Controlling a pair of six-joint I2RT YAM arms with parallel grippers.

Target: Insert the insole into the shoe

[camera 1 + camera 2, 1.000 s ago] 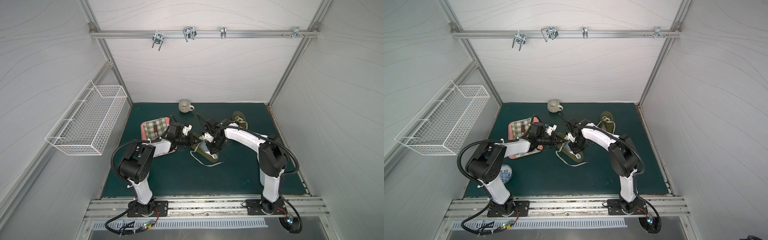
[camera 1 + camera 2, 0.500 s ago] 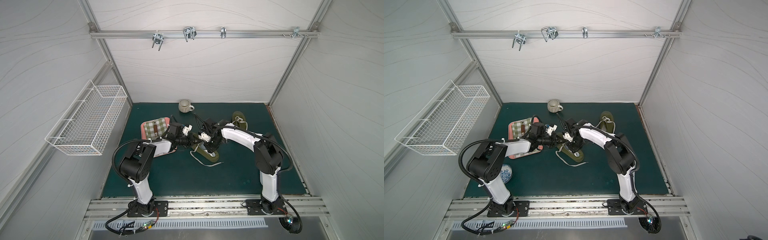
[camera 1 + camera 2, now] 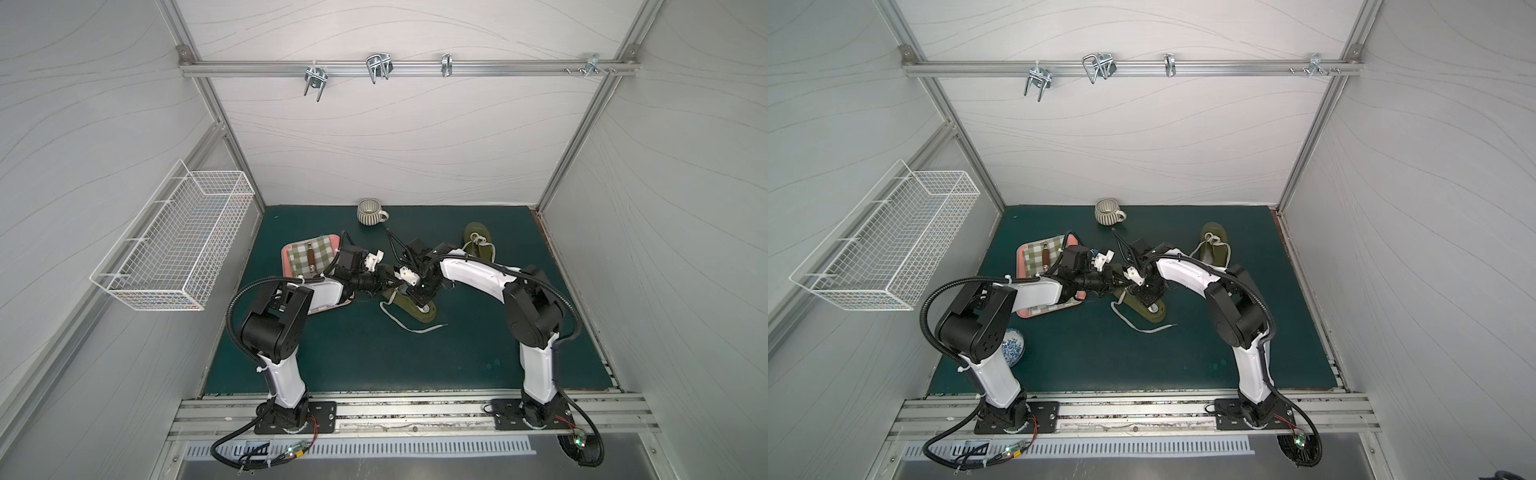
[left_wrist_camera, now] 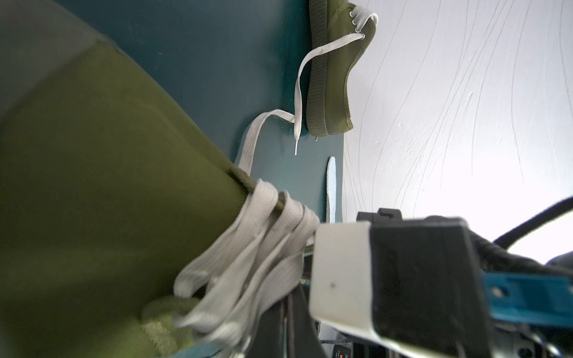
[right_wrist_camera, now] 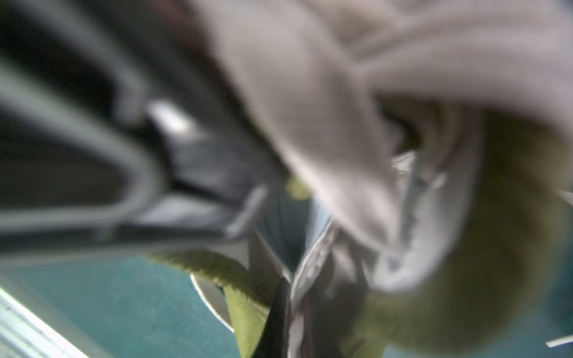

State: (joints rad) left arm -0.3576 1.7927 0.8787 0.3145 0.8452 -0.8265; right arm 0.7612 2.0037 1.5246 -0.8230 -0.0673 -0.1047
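an olive green canvas lace-up shoe [image 3: 415, 316] is seen lying on the dark green mat [image 3: 374, 357], directly beneath both grippers. the left gripper [image 3: 385, 283] is closed tight at its laced side. the right gripper [image 3: 417, 296], jaws almost together, is lowered into its opening. a pale insole [image 3: 424, 309] is glimpsed inside the heel, just past the right gripper. whether fabric is pinched cannot be told.

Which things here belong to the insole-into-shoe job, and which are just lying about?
In the job: nearer olive shoe; pale blue insole at its opening, blurred.
Lying about: farther olive shoe; ribbed mug; pink tray; checked cloth; blue-and-white pot; wire basket; pale blue strip, perhaps another insole.
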